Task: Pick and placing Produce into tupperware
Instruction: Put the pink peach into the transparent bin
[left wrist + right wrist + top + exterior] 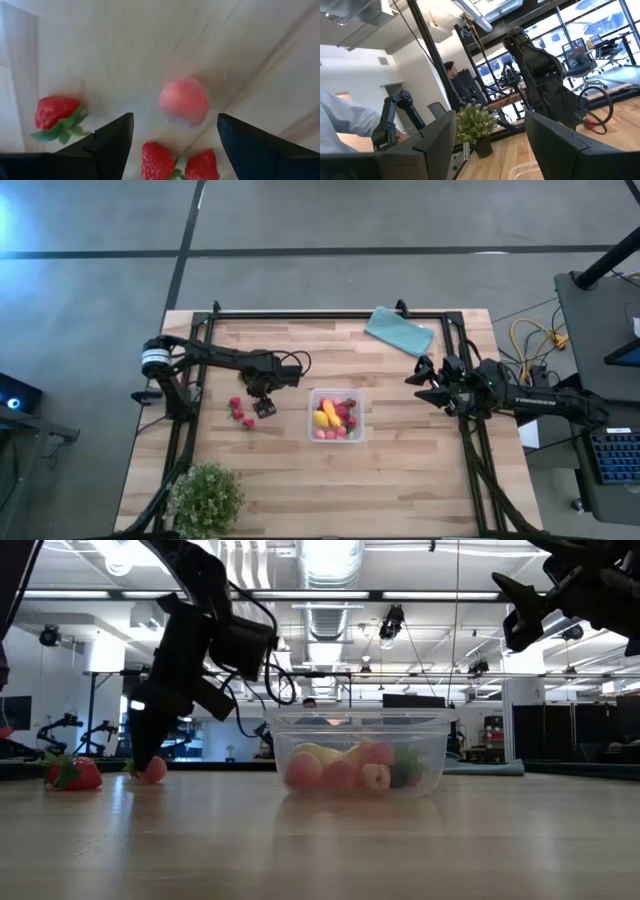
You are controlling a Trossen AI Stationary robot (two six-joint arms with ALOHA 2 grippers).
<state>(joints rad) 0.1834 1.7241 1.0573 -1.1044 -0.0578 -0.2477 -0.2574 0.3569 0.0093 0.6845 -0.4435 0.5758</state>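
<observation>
Produce [183,100], judged light, smooth and prone to rolling, is straddled on the table [400,470] by the wide-open, empty left gripper [264,408], best pinched across its middle.

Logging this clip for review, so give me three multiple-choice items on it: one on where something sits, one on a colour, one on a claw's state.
1. Where is the folded cloth?
A. inside the tupperware
B. at the table's far edge, right of centre in the high view
C. under the plant

2. What colour is the round fruit on the table ahead of the left claw?
A. pink
B. green
C. blue

3. How does the left claw stand?
A. shut on a strawberry
B. shut and empty
C. open, low over the loose fruit

Answers:
1 B: the high view shows the cloth near the far rail, apart from the tupperware.
2 A: the left wrist view shows a pink ball on the table beyond the open fingers.
3 C: the fingers stand wide apart with nothing between them.
</observation>
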